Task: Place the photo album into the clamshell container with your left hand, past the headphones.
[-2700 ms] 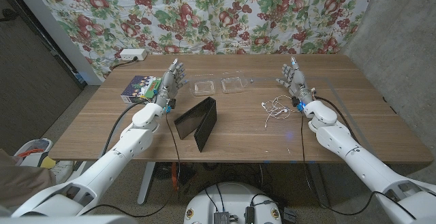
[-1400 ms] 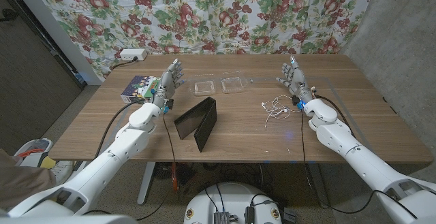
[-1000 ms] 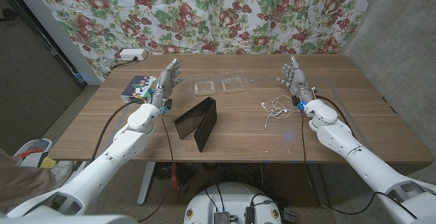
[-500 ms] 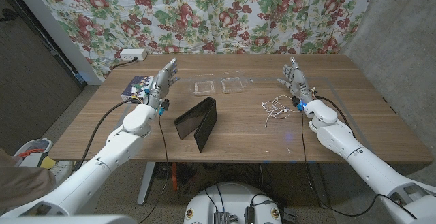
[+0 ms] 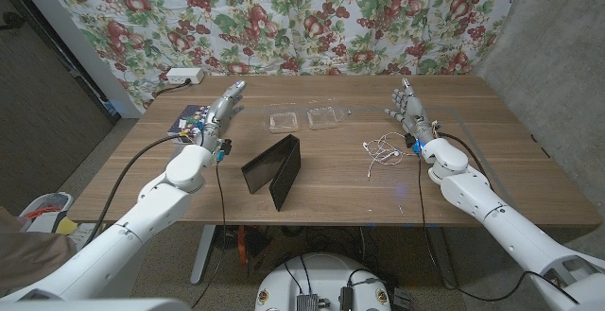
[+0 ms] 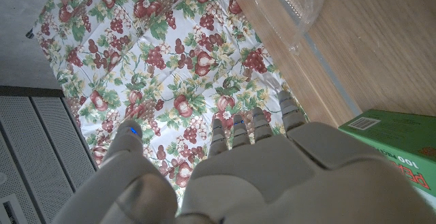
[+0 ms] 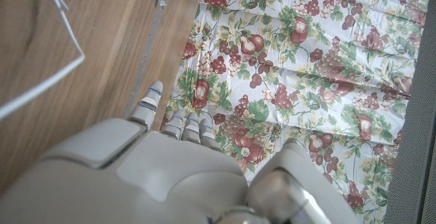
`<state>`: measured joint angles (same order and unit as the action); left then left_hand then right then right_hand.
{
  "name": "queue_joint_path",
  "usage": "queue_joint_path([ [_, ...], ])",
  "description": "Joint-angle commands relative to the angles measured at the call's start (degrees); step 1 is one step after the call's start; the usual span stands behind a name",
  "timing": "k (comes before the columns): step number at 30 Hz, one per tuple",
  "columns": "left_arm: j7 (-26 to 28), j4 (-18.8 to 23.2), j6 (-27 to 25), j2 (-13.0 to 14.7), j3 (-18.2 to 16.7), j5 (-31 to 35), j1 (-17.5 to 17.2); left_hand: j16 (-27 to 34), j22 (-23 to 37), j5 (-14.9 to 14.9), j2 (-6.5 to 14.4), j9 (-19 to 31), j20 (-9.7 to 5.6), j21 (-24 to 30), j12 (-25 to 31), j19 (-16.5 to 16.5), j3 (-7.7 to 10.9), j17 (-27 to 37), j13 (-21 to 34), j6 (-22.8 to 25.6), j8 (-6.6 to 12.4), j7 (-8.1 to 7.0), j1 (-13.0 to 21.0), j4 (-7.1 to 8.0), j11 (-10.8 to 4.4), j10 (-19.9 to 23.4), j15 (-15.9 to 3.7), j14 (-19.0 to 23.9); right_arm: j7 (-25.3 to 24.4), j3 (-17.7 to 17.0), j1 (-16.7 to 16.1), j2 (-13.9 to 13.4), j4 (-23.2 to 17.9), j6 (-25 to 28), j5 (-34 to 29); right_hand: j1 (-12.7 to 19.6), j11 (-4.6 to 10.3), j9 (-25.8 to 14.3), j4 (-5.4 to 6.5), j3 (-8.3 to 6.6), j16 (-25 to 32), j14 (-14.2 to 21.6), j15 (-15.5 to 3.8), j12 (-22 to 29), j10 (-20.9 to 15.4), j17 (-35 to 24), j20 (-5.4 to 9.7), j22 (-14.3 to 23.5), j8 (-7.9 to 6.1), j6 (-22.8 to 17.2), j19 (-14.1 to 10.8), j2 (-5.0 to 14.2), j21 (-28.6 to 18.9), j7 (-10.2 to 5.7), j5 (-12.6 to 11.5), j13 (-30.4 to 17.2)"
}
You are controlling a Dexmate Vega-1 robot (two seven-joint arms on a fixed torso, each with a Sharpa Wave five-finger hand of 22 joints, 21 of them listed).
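The robot's left hand (image 5: 219, 110) hangs over the worktop's (image 5: 331, 183) far left part with fingers apart and nothing in its hold, above a colourful box (image 5: 186, 121) that lies by the left edge. The black photo album (image 5: 272, 168) stands propped open like a tent near the middle of the wooden worktop, apart from both hands. Behind it, toward the flowered curtain (image 5: 302, 18), the clear clamshell container (image 5: 302, 119) lies opened out, its two halves side by side. White wired headphones (image 5: 382, 150) lie in a loose tangle to the right of the album, just beside the right hand (image 5: 407, 109), which is raised with fingers spread and holds nothing. A white power strip (image 5: 181, 77) sits at the far left corner. From the left wrist, the hand's palm (image 6: 272, 176) shows above a green box edge (image 6: 395, 139) and a corner of the clear container (image 6: 300, 6); from the right wrist, a strand of white cable (image 7: 41, 54) crosses the wood beyond the right hand (image 7: 150, 176)
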<state>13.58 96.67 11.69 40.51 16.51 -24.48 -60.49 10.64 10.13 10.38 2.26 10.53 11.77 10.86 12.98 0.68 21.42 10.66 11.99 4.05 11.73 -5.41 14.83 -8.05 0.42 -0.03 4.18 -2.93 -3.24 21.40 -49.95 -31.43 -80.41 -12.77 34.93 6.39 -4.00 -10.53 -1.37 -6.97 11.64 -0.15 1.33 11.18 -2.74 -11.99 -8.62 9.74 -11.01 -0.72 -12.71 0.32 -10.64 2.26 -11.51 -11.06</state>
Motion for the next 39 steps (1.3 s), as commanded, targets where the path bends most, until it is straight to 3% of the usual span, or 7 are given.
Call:
queue_joint_path([
  [1,0.49,4.0,-1.28,2.88,-2.02,1.5,-2.8,0.36,0.19,-0.12,0.24,0.28,0.33,0.4,0.58,-0.16,0.28,0.01,0.03,0.4,0.47,-0.34,0.46,-0.09,0.41,0.53,0.33,0.06,-2.14,-0.53,-2.39,-1.45,-4.57,0.85,-0.76,0.36,-0.02,-0.23,-0.33,-0.15,0.06,-0.56,0.03,0.19,0.15,-0.07,-0.21,0.1,-0.14,0.1,0.16,-0.06,-0.09,0.35,-0.2,-0.17],
  [28,5.52,15.09,-10.81,5.54,-3.8,5.64,-7.39,0.31,0.18,-0.22,0.13,0.29,0.36,0.34,0.52,-0.32,0.39,0.0,0.0,0.51,0.24,-0.36,0.88,-0.3,0.3,0.55,0.34,-0.05,-2.42,-2.99,-7.2,-6.34,-11.22,1.49,-1.02,0.44,0.56,-0.23,-0.54,-0.06,-0.19,-1.39,-0.42,0.02,0.73,0.0,0.28,0.1,-0.07,0.37,1.08,-0.13,0.13,0.21,-0.16,-0.17],
  [33,5.77,16.36,-11.6,5.74,-4.19,6.0,-7.98,0.24,0.18,-0.24,0.09,0.3,0.39,0.28,0.51,-0.49,0.4,0.0,0.0,0.47,0.17,-0.31,0.95,-0.33,0.31,0.56,0.29,-0.26,-2.18,-2.99,-7.13,-7.0,-11.92,2.19,-1.25,0.54,0.7,-0.23,-0.63,-0.07,-0.19,-1.49,-0.45,0.02,0.82,0.04,0.31,0.09,-0.08,0.39,1.75,-0.11,0.31,0.22,-0.16,-0.17],
  [39,6.6,19.78,-16.32,7.89,-5.25,7.44,-9.01,0.13,0.18,-0.26,0.04,0.3,0.38,0.25,0.41,-0.62,0.42,0.0,-0.01,0.3,0.02,-0.3,1.04,-0.36,0.67,0.37,0.38,-0.59,-2.08,-2.61,-6.37,-7.08,-11.7,2.64,-1.92,0.6,0.82,-0.23,-0.69,-0.08,-0.25,-1.72,-0.54,0.06,0.76,0.06,0.22,0.09,-0.09,0.4,2.05,-0.1,0.35,0.18,-0.16,-0.16],
])
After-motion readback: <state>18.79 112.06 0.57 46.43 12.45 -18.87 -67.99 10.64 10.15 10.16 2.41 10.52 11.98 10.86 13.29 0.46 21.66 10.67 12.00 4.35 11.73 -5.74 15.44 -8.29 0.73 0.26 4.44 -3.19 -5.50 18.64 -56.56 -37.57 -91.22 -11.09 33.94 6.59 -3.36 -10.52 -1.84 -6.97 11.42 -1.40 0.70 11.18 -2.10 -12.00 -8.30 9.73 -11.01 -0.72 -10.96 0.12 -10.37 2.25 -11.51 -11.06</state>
